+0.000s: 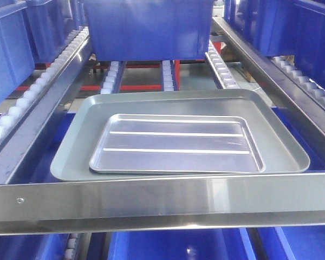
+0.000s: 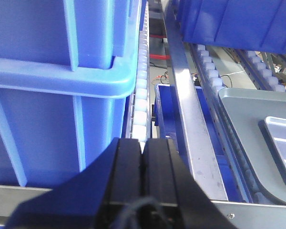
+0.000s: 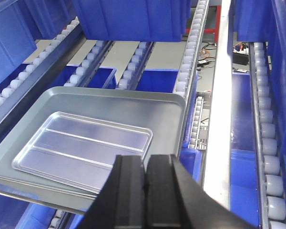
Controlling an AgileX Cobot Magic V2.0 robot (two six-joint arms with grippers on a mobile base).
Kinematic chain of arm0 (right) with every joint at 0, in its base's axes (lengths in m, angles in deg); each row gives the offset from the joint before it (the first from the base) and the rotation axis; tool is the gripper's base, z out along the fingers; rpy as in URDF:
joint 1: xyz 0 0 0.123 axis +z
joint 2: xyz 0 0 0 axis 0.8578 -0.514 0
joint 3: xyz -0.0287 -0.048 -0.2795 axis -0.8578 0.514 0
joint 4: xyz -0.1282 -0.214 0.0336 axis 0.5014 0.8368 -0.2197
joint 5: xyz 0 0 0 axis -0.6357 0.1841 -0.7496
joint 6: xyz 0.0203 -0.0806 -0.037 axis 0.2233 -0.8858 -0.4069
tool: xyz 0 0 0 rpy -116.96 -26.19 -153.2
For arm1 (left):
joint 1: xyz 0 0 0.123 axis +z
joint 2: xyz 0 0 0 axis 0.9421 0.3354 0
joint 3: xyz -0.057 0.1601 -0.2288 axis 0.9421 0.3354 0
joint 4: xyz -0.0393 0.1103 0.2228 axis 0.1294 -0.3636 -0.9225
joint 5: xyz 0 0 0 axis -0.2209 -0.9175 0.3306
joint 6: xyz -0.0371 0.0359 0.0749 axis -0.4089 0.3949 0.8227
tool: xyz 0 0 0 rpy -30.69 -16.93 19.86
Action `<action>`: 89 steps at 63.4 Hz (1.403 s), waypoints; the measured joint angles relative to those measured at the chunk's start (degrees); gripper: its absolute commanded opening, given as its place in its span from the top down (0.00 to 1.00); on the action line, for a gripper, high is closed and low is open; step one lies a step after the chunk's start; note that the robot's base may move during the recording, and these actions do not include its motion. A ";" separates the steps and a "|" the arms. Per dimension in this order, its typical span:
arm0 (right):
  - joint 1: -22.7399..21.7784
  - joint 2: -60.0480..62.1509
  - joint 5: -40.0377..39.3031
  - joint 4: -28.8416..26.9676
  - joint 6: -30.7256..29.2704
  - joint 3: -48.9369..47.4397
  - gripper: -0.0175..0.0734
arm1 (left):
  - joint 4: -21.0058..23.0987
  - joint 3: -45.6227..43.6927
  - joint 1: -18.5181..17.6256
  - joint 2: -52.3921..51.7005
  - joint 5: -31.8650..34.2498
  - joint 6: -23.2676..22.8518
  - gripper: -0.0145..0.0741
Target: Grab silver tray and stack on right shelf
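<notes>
The silver tray (image 1: 176, 143), shiny with two raised ribs, lies flat inside a larger dull grey tray (image 1: 76, 151) on the right shelf, just behind its polished front rail (image 1: 162, 199). In the right wrist view my right gripper (image 3: 147, 160) is shut and empty, hovering over the near right corner of the silver tray (image 3: 81, 143) and the grey tray (image 3: 167, 109). My left gripper (image 2: 143, 143) is shut with nothing in it, off to the left over a roller rail; the silver tray (image 2: 283, 138) shows only at that view's right edge. The front view shows neither gripper.
A big blue bin (image 1: 149, 27) stands on the rollers behind the trays. More blue bins (image 2: 52, 71) crowd the left lane. Steel side rails (image 3: 219, 95) and white roller tracks (image 3: 188, 57) flank the trays. Blue bins sit on the level below (image 1: 173, 246).
</notes>
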 measured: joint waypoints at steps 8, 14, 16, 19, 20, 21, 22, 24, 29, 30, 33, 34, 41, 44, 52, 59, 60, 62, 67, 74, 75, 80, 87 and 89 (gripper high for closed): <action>0.00 0.00 0.00 0.00 0.00 0.00 0.75 | 0.00 0.00 0.00 0.00 0.00 0.00 0.94; 0.00 0.00 0.00 0.00 0.00 0.00 0.75 | 0.00 0.00 0.00 0.00 0.00 0.00 0.94; 0.00 0.00 0.00 0.00 0.00 0.00 0.75 | 0.00 0.00 0.00 0.00 0.00 0.00 0.94; 0.00 0.00 0.00 0.00 0.00 0.00 0.75 | 0.00 0.00 0.00 0.00 0.00 0.00 0.94; 0.00 0.00 0.00 0.00 0.00 0.00 0.75 | 0.00 0.00 0.00 0.00 0.00 0.00 0.94; 0.00 0.00 0.00 0.00 0.00 0.00 0.75 | 0.00 0.00 0.00 0.00 0.00 0.00 0.94; 0.00 0.00 0.00 0.00 0.00 0.00 0.75 | 0.00 0.00 0.00 0.00 0.00 0.00 0.94; 0.00 0.00 0.00 0.00 0.00 0.00 0.75 | 0.00 0.00 0.00 0.00 0.00 0.00 0.94; 0.00 0.00 0.00 0.00 0.00 0.00 0.75 | 0.00 0.00 0.00 0.00 0.00 0.00 0.94; 0.00 0.00 0.00 0.00 0.00 0.00 0.75 | 0.00 0.00 0.00 0.00 0.00 0.00 0.94; 0.00 0.00 0.00 0.00 0.00 0.00 0.75 | 0.00 0.00 0.04 0.00 0.00 0.00 0.94; 0.00 0.00 0.00 0.00 0.00 0.00 0.75 | 0.00 0.00 0.04 0.00 0.00 0.00 0.94; 0.00 0.00 0.00 0.00 0.00 0.00 0.75 | 0.00 0.00 0.04 0.00 0.00 0.00 0.94; 0.00 0.00 0.00 0.00 0.00 0.00 0.75 | 0.00 0.00 0.04 0.00 0.00 0.00 0.94; 0.00 0.00 0.00 0.00 0.00 0.00 0.75 | 0.05 0.00 0.04 0.00 0.00 0.00 0.94; 0.00 0.00 0.00 0.00 0.00 0.00 0.75 | 0.05 0.00 0.04 0.00 0.00 0.00 0.94; -0.15 0.00 0.00 0.00 0.00 0.00 0.75 | 0.05 0.00 0.04 0.00 0.00 0.00 0.94; -0.27 0.00 0.00 0.00 0.00 0.00 0.75 | 0.05 0.00 0.04 0.00 0.00 0.00 0.94; -2.38 0.00 0.00 -0.18 -1.01 0.00 0.75 | 0.05 0.00 0.04 0.00 0.00 0.00 0.94; -6.62 0.00 -1.25 -3.37 -5.96 0.57 0.75 | 0.05 0.00 0.04 0.00 0.00 0.00 0.94; -7.20 0.00 -1.71 -4.30 -7.23 0.76 0.75 | 0.05 0.00 0.04 0.00 0.00 0.00 0.94; -11.12 0.11 -4.56 -7.97 -12.12 2.72 0.75 | 0.05 0.00 0.04 0.00 0.00 0.00 0.94; -15.99 1.38 -10.36 -10.05 -14.93 6.85 0.75 | 0.05 0.00 0.04 0.00 0.00 0.00 0.94; -17.46 2.05 -12.16 -10.33 -15.22 8.48 0.75 | 0.05 0.00 0.04 0.00 0.00 0.00 0.94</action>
